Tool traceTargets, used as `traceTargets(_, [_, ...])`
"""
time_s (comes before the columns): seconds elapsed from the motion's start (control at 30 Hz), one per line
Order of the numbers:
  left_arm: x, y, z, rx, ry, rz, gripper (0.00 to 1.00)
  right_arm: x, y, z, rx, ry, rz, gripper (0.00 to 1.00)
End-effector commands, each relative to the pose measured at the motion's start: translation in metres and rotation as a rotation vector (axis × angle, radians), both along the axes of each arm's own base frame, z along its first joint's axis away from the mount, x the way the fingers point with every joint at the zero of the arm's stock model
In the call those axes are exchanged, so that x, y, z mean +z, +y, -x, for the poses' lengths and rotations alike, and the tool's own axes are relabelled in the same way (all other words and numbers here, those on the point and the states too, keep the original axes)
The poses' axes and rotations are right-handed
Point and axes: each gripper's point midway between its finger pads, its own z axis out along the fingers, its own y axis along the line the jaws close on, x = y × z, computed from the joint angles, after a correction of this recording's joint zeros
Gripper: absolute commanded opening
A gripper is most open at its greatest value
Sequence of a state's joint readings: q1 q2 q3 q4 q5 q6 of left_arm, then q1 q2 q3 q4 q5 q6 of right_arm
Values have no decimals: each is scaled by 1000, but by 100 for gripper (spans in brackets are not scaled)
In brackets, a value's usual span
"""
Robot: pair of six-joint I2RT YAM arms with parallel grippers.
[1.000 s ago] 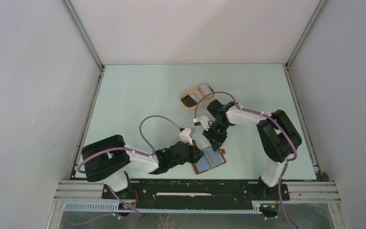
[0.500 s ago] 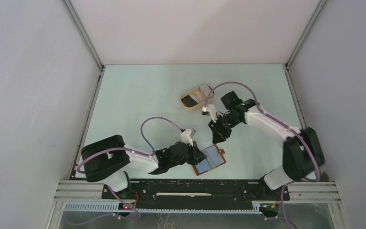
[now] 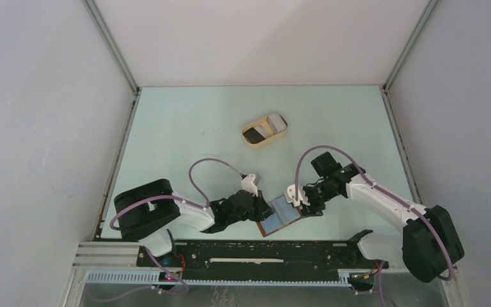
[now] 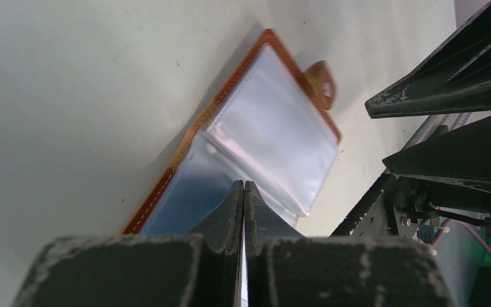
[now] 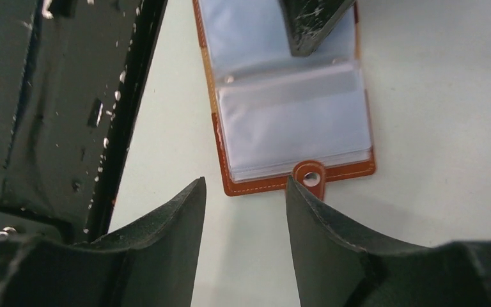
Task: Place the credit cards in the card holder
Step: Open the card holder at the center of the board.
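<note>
Card holder (image 3: 283, 216) open on desk (image 3: 185, 141), left tool (image 4: 243, 192) closed tight, tips on its clear sleeves, right tool (image 5: 246, 192) parted and empty beside its tab, credit cards (image 3: 263, 130) in beige tray (image 3: 250, 144)

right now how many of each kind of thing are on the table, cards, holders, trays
card holder: 1, lying open
tray: 1, beige and oval
cards: 3 that can be told apart, all in the tray: black card and two pale cards
total: 5
</note>
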State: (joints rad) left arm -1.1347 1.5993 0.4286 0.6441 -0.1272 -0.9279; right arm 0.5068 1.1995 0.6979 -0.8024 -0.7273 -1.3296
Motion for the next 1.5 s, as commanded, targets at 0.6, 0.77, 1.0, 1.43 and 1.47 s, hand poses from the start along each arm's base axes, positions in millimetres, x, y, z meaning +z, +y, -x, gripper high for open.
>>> traceTargets(0.6, [-4,-3,-10,36,12,18,2,-43,3,-13,67,-99,188,51])
traceTargets(0.77, [-4,-3,-11,37,13,17,2,-49,5,-10,74,-75,226,47])
traceTargets(1.0, [-7,-3,-11,36,24,15,2,-50,13,-5,82,-60,233,46])
traceTargets(1.43, [-8,-2,-12,38,33,16,2,-35,39,7,71,29,183,46])
traceTargets(1.47, [-9,-2,-12,38,34,15,2,-33,40,7,57,39,179,46])
